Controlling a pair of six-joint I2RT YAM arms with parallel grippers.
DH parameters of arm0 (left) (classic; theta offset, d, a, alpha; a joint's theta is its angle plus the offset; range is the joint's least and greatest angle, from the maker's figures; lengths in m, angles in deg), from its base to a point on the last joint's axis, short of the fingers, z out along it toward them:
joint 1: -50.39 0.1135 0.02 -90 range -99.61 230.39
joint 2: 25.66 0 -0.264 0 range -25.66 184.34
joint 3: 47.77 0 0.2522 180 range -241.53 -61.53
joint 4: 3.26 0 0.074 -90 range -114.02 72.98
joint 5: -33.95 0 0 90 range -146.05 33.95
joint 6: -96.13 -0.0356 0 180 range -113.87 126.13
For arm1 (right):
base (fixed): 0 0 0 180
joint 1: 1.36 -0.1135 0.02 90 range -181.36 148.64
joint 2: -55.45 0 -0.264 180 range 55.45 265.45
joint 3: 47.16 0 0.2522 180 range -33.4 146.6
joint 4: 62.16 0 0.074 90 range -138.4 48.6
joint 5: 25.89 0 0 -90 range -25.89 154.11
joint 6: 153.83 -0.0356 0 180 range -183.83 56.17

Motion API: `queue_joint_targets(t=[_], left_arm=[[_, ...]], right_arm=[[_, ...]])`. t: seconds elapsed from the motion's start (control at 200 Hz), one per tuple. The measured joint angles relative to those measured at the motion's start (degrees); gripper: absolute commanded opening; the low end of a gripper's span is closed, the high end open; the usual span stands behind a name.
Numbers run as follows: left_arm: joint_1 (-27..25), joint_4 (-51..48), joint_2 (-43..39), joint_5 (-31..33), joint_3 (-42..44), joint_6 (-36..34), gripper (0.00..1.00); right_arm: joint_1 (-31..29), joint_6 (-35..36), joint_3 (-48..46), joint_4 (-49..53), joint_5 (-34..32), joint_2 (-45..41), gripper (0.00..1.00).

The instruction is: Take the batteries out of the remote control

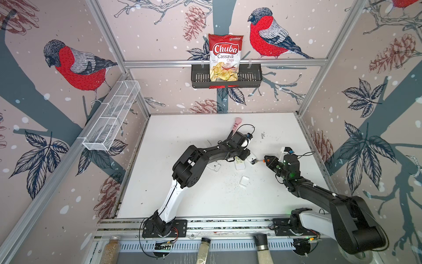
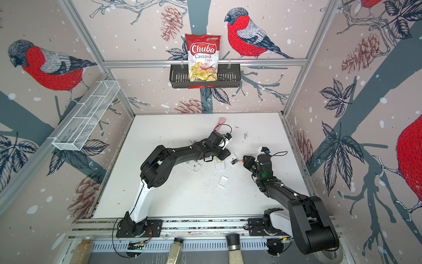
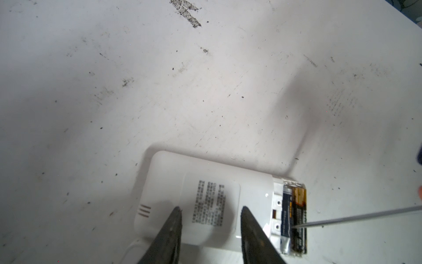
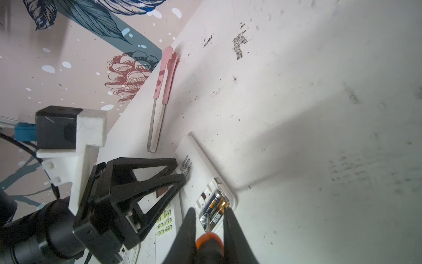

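Steel screwdriver, clamped in the right gripper, digs at the batteries; a slip could skid the remote control from under the half-spread left gripper.

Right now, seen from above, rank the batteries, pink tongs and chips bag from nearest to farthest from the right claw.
1. batteries, in the remote, just left of the right gripper, at its screwdriver tip.
2. pink tongs, near the table's back edge.
3. Chuba chips bag, in the black basket behind.
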Motion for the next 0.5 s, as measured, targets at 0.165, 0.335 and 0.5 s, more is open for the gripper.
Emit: queue_joint_targets(t=[0.165, 0.335, 0.5], left_arm=[[0.02, -0.07, 0.0, -0.26, 0.0, 0.04, 0.43], [0.02, -0.11, 0.0, -0.42, -0.04, 0.04, 0.43], [0.02, -0.15, 0.0, -0.42, -0.04, 0.04, 0.43]], right_arm=[[0.72, 1.03, 3.15, 5.75, 5.44, -2.12, 0.0], [1.42, 3.48, 5.2, 11.74, 6.56, -3.89, 0.0], [2.27, 5.95, 5.42, 16.98, 4.94, -6.16, 0.0]])
